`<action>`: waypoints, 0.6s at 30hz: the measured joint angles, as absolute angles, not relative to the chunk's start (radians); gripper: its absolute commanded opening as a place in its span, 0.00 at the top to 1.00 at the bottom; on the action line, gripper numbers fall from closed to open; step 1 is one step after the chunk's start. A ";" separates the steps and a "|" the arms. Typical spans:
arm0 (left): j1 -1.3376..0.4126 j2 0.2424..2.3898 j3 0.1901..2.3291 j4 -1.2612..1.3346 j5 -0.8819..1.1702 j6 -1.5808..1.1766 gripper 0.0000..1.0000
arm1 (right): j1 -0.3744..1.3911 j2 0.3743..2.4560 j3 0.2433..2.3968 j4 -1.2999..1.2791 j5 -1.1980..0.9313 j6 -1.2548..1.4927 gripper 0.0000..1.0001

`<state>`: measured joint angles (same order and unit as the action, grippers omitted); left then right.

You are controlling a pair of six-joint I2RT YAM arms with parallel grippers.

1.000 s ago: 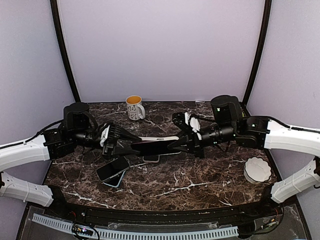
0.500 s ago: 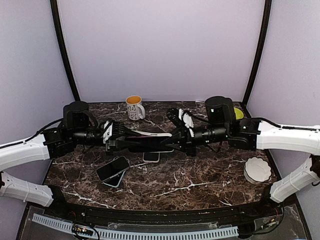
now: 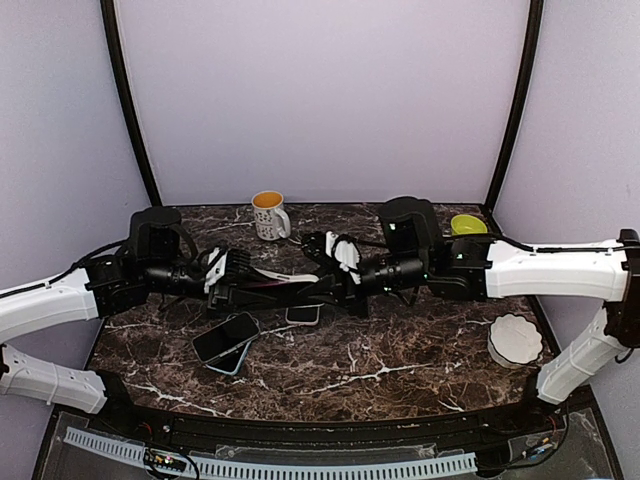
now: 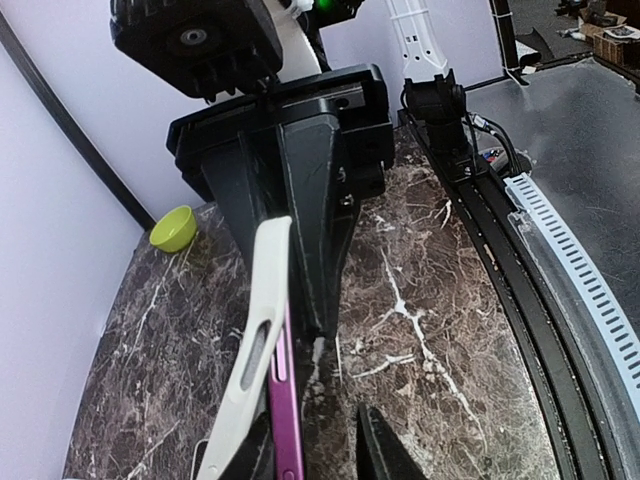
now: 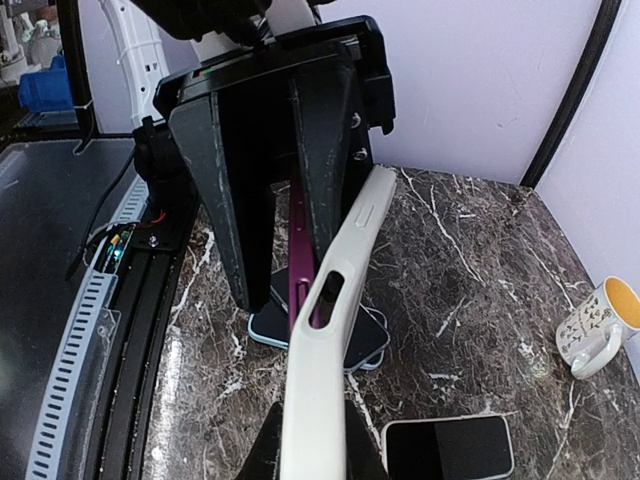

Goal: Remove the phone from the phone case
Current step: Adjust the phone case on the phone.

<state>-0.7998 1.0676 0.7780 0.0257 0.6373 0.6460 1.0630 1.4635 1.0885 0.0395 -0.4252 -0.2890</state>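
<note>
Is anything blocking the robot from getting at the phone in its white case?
Nothing visible: the left end effector and right end effector already hold the purple phone and white plastic case between them in mid-air.

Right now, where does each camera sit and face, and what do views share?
Top external: above and behind the robot, looking down on the table; left arm and right arm show.
Left wrist: on the left arm, facing the right gripper; own fingers at the bottom.
Right wrist: on the right arm, facing the left gripper; own fingers at the bottom.
Shared: both wrist views show the white phone case and purple phone held between the grippers.
</note>
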 measured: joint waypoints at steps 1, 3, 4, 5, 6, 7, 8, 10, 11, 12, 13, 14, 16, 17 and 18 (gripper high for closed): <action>-0.796 1.066 0.778 0.015 0.637 0.645 0.71 | 1.067 1.473 1.097 0.034 -0.418 -0.301 1.00; -0.792 1.067 0.777 -0.009 0.632 0.643 0.71 | 1.072 1.492 1.115 0.013 -0.403 -0.324 1.00; -0.790 1.068 0.777 -0.018 0.630 0.643 0.71 | 1.074 1.501 1.121 0.006 -0.397 -0.332 1.00; -0.789 1.068 0.776 -0.025 0.629 0.643 0.71 | 1.074 1.505 1.123 0.003 -0.392 -0.338 1.00; -0.789 1.072 0.776 -0.031 0.626 0.643 0.71 | 1.075 1.509 1.124 0.001 -0.388 -0.340 1.00; -0.789 1.076 0.776 -0.036 0.623 0.643 0.70 | 1.077 1.512 1.124 -0.002 -0.382 -0.343 1.00; -0.789 1.079 0.775 -0.039 0.622 0.643 0.69 | 1.080 1.513 1.124 -0.005 -0.374 -0.345 1.00; -0.789 1.079 0.773 -0.041 0.620 0.644 0.66 | 1.086 1.512 1.124 -0.009 -0.353 -0.352 1.00; -0.789 1.077 0.771 -0.039 0.618 0.647 0.63 | 1.090 1.509 1.121 -0.005 -0.338 -0.360 1.00; -0.791 1.077 0.770 -0.036 0.616 0.649 0.61 | 1.093 1.501 1.111 0.003 -0.322 -0.367 1.00; -0.793 1.077 0.770 -0.030 0.615 0.654 0.58 | 1.096 1.493 1.101 0.012 -0.309 -0.372 1.00; -0.798 1.077 0.769 -0.024 0.614 0.659 0.55 | 1.102 1.479 1.084 0.024 -0.293 -0.381 1.00; -0.813 1.077 0.767 -0.010 0.613 0.670 0.52 | 1.114 1.439 1.042 0.047 -0.259 -0.392 1.00; -0.823 1.076 0.765 0.000 0.612 0.677 0.52 | 1.120 1.417 1.019 0.059 -0.245 -0.397 1.00; -0.830 1.076 0.764 0.009 0.612 0.681 0.52 | 1.126 1.393 0.997 0.070 -0.234 -0.400 1.00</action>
<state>-0.8295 1.0756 0.7635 0.0090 0.6125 0.6811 1.1259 1.3930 0.9974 0.0700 -0.2340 -0.3996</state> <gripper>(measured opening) 0.472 0.096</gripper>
